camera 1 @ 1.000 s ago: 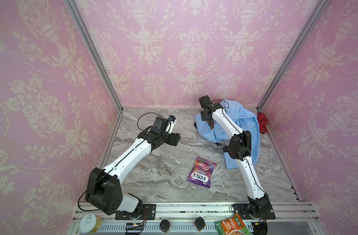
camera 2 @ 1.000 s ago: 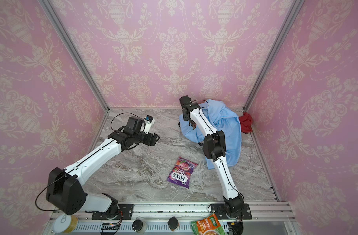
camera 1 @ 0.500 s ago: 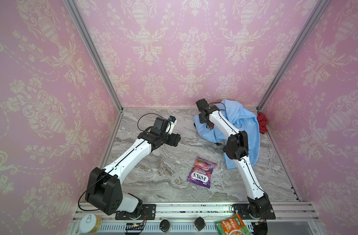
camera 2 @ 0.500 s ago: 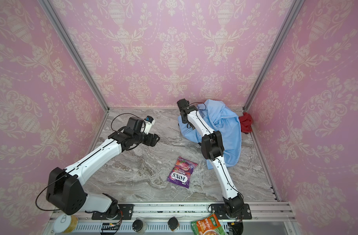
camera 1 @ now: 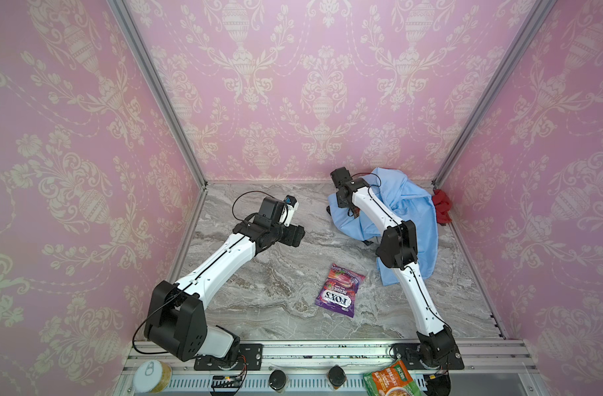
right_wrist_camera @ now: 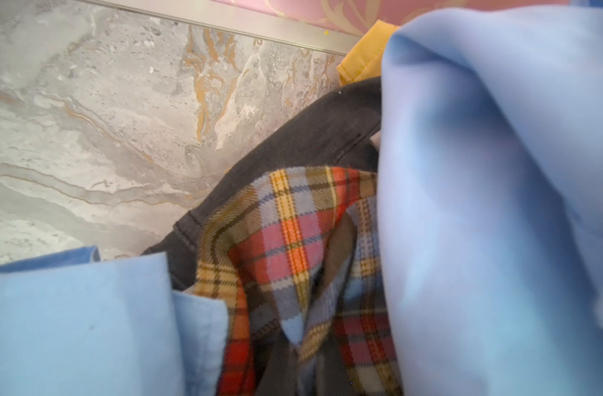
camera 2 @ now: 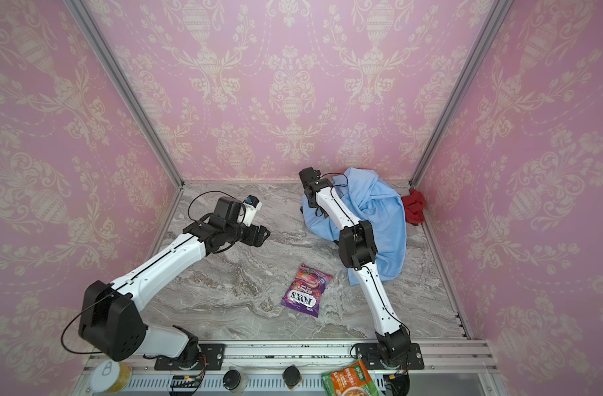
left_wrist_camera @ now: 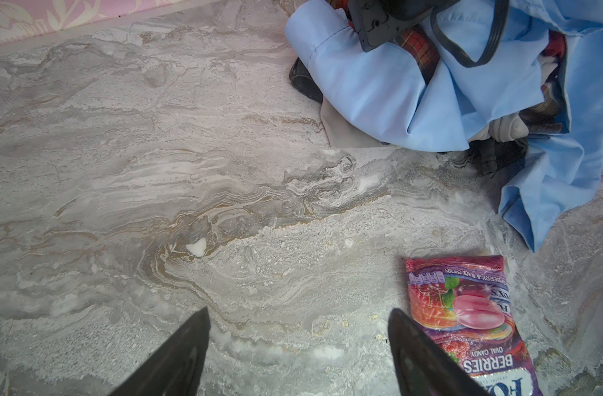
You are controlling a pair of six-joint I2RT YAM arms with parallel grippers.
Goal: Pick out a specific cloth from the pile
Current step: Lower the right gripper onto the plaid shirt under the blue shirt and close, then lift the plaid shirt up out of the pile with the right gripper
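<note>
The pile lies at the back right, mostly a large light blue shirt. My right gripper is pushed down into its left edge. In the right wrist view the cloth, checked in orange-red, blue, cream and dark brown, shows between blue folds, and a fold of it is pinched in the shut right gripper. The left wrist view shows a strip of the cloth under the right arm's wrist. My left gripper hangs open over bare marble, holding nothing.
A purple candy bag lies mid-table, beside my left gripper's fingers. A red garment sits in the back right corner. A dark grey garment and a yellow piece lie by the back wall.
The right gripper has moved down a little at the pile's edge and shut on the plaid fold. The left arm has not moved.
</note>
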